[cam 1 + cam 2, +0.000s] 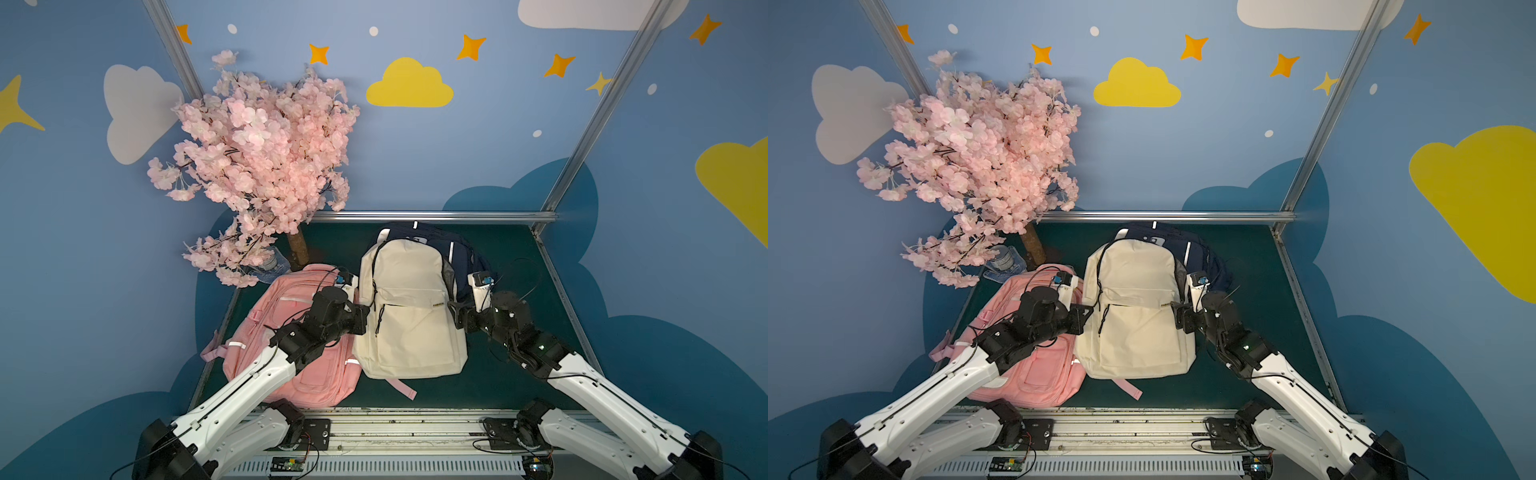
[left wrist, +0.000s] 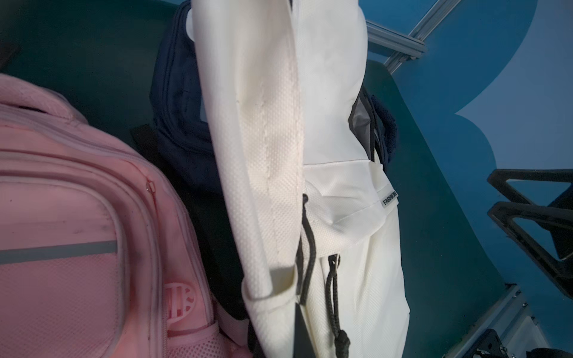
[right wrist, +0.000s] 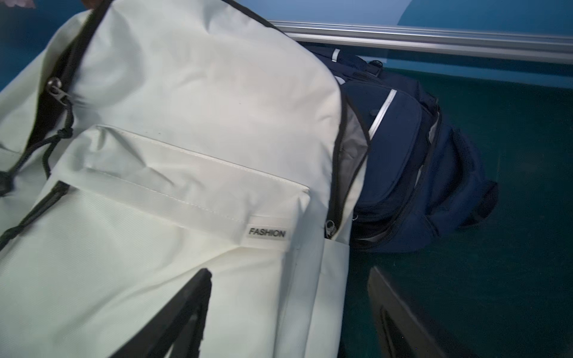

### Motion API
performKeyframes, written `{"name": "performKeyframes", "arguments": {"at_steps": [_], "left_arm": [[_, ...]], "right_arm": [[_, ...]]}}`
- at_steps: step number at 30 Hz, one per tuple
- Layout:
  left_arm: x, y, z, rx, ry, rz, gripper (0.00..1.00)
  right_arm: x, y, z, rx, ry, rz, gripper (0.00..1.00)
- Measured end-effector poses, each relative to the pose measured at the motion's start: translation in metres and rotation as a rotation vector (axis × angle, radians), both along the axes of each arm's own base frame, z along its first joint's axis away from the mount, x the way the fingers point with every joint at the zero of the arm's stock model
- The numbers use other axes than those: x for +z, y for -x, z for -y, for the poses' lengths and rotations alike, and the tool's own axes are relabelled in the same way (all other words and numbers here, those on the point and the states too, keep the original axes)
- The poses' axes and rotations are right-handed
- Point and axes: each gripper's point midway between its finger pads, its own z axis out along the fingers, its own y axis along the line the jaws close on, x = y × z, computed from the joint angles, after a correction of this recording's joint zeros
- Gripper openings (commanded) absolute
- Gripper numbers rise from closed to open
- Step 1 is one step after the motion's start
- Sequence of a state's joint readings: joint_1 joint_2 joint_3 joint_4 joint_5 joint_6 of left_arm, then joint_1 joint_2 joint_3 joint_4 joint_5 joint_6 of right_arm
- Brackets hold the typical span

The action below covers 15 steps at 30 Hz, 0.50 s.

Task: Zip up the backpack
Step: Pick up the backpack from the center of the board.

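The cream backpack (image 1: 409, 316) lies flat on the green table in both top views. On its right side the main zip gapes, showing grey lining (image 3: 353, 139) above a metal slider (image 3: 330, 227). My left gripper (image 1: 365, 316) is at the bag's left edge, shut on a fold of the cream fabric (image 2: 273, 217), close to the black pull cords (image 2: 333, 297). My right gripper (image 1: 455, 313) is open. Its fingers (image 3: 186, 316) straddle the bag's right edge just below the slider, one over the front panel and one over the table.
A pink backpack (image 1: 291, 345) lies under my left arm, touching the cream one. A navy backpack (image 3: 412, 173) is wedged behind the cream bag at the back right. A blossom tree (image 1: 266, 166) and a water bottle (image 1: 272, 264) fill the back left corner. A metal rail (image 1: 436, 216) bounds the table.
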<state>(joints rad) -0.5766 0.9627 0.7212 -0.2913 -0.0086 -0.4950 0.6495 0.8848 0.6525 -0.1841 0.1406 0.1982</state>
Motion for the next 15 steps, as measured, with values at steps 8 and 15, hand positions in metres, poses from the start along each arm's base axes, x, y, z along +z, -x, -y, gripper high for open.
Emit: {"name": "performKeyframes", "arguments": {"at_steps": [8, 15], "left_arm": [[0.01, 0.015, 0.029, -0.144, 0.03, 0.024, 0.06], [0.022, 0.03, 0.054, -0.266, 0.051, 0.082, 0.05]], "right_arm": [[0.013, 0.038, -0.052, 0.312, -0.062, 0.117, 0.72], [0.037, 0.033, -0.095, 0.44, -0.062, 0.193, 0.6]]}}
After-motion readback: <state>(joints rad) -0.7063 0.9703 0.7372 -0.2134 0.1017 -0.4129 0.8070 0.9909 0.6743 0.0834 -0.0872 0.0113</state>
